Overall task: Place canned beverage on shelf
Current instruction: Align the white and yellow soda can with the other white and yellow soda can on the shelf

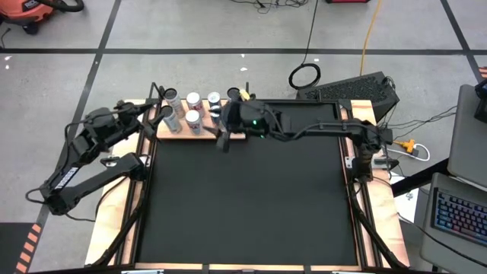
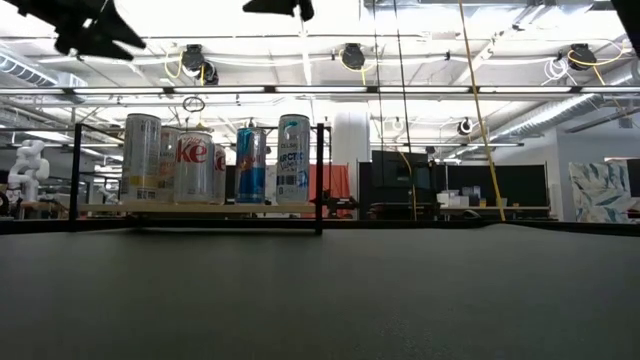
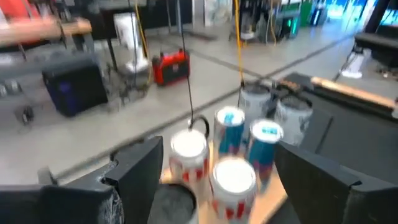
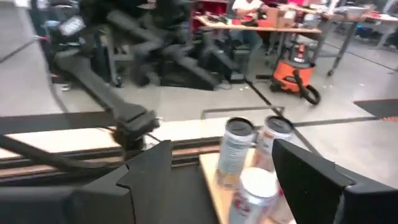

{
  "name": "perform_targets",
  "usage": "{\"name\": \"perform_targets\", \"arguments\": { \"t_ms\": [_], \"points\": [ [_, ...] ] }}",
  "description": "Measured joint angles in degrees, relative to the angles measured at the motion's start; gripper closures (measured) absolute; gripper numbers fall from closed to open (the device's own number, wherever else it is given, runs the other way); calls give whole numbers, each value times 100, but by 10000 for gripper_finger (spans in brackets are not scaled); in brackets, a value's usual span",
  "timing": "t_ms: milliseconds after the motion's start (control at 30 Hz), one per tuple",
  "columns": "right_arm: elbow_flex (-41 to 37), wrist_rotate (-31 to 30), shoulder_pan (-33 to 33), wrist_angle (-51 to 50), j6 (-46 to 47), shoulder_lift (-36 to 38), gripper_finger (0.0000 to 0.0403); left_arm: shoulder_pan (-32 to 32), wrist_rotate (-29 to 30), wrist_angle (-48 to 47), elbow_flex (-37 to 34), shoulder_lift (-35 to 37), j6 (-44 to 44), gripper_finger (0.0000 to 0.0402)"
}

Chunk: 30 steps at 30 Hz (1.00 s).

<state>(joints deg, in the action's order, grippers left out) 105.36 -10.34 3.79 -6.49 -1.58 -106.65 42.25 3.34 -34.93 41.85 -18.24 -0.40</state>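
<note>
A large black mat [image 1: 243, 190] covered the table, and along its far edge sat the shelf [image 1: 169, 133], a flat rectangular light-wood board with thin black metal uprights at its corners. On the shelf stood a cluster of upright aluminium beverage cans [image 2: 205, 160], silver-and-red ones and taller blue-and-silver ones, close together, their long axes vertical. The right arm's dark two-finger gripper [image 1: 226, 139] hung above the right part of the shelf, fingers apart and holding nothing; the cans lay ahead of it and to its left. The left arm's dark gripper [image 1: 161, 112] hovered at the shelf's left end, above the cans, also spread with nothing between its fingers. Both grippers were near the shelf; neither looked clearly nearer. No can stood on the mat away from the shelf.
</note>
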Motion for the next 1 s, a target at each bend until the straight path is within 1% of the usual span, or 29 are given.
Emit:
{"name": "perform_targets", "arguments": {
  "t_ms": [133, 233, 300, 433, 600, 700, 867, 933, 1000],
  "points": [
    [-2, 114, 359, 390, -3, -236, 145, 0, 243, -620, 28, 17, -75, 94],
    [-7, 732, 563, 729, -205, -478, 145, 1, 467, -925, 4, 11, -34, 94],
    [-7, 1120, 659, 982, -465, -632, 145, 1, 505, -1047, 4, 11, 66, 94],
    [-4, 1382, 860, 1565, -796, -971, 145, -1, 647, -1404, 2, 11, 127, 94],
    [-7, 1736, 1157, 2231, -589, -1413, 145, -1, 742, -1521, 4, 10, 81, 94],
    [-7, 1857, 1288, 2623, -291, -1687, 145, 0, 745, -1552, 4, -33, -318, 94],
    [-9, 2287, 1442, 3243, 133, -2010, 145, 0, 709, -1559, 4, -172, -1132, 94],
    [15, 2372, 1451, 3333, 151, -2073, 145, -1, 584, -1563, 4, -264, -1359, 94],
    [208, 2390, 1447, 3236, 72, -2160, 145, 1, 411, -1557, 4, -338, -1563, 94]
  ]
}}
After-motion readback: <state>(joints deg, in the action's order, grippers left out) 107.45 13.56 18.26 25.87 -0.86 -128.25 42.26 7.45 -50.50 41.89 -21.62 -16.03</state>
